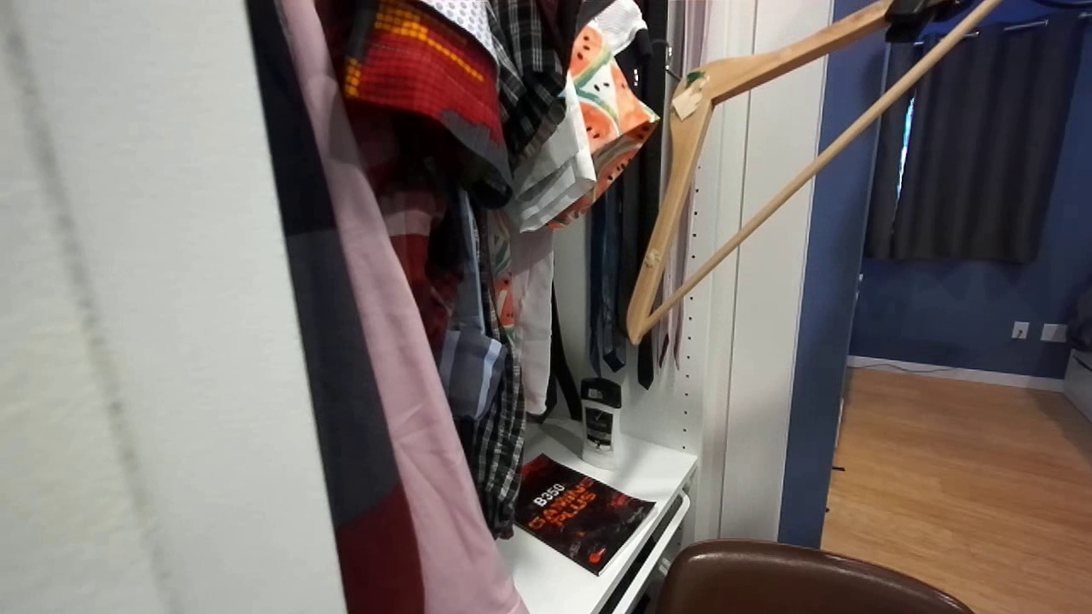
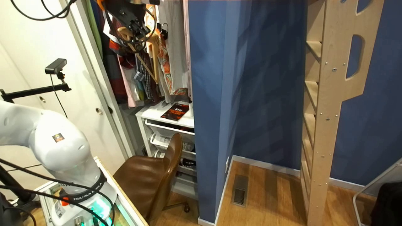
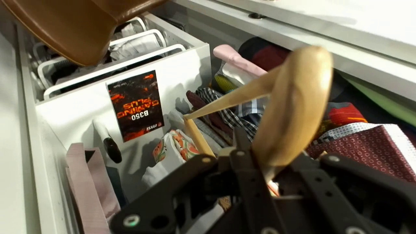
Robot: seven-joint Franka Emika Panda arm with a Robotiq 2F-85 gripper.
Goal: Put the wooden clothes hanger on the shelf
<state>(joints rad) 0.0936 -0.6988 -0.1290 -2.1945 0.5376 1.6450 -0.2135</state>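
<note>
The light-brown wooden clothes hanger (image 1: 751, 75) hangs tilted in the air in front of the closet clothes, its free corner pointing down. My gripper (image 1: 909, 13) is shut on one sloping arm, at the top right of that exterior view. From the wrist, the hanger (image 3: 295, 97) rises large and blurred between the fingers of the gripper (image 3: 271, 149), and its far corner reaches towards the booklet. Another exterior view shows the hanger (image 2: 154, 53) beneath the gripper (image 2: 139, 31), partly behind cables. Well below lies the white shelf (image 1: 542, 573), also seen as a board (image 3: 78, 110) in the wrist view.
A red-and-black booklet (image 1: 580, 512) and an upright deodorant stick (image 1: 601, 426) occupy the shelf. Hanging shirts (image 1: 478, 94) and neckties (image 1: 607, 281) crowd the space beside the hanger. A brown chair (image 2: 141, 169) stands before the wire baskets (image 2: 163, 142). A blue wall (image 2: 209, 110) borders the closet.
</note>
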